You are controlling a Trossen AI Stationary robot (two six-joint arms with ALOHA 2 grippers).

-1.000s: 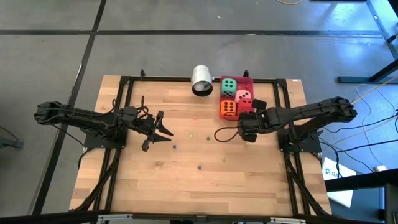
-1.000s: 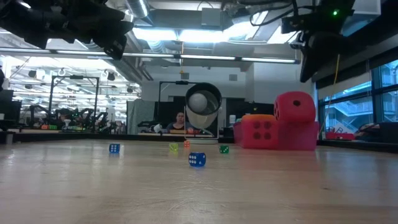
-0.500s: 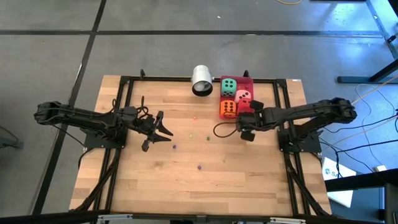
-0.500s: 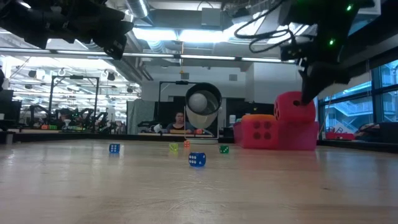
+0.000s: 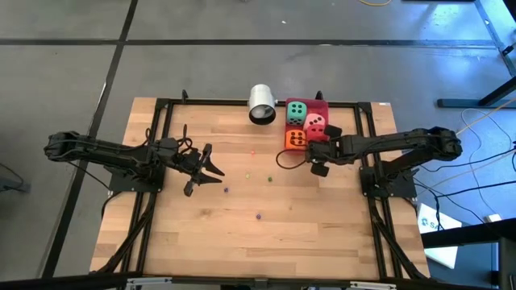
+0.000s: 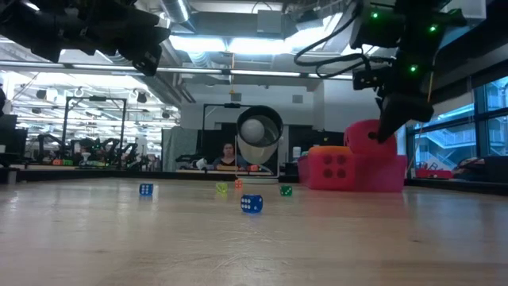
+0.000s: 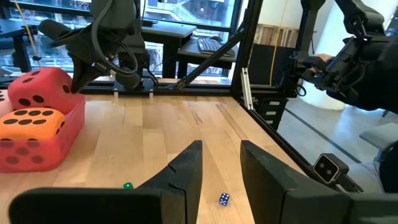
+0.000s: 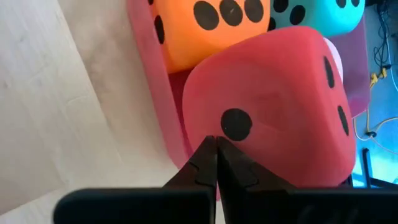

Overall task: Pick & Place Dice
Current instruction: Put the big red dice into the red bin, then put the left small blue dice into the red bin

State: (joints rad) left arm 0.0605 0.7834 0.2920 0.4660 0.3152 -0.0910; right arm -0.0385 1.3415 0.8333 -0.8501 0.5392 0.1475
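The right gripper [image 8: 216, 149] was closed, empty, its tips against the red die [image 8: 273, 106], which sat tilted atop the dice in the red tray [image 8: 163, 118], beside the orange die [image 8: 199, 28]. The jaws would need opening wide before straddling the soft cube squarely. The left gripper [image 7: 217, 165] waited partly open, well apart from the tray.

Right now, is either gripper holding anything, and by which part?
Nothing is held. The right gripper is shut, its tips against the red die by its one-pip face. The left gripper is partly open and empty.
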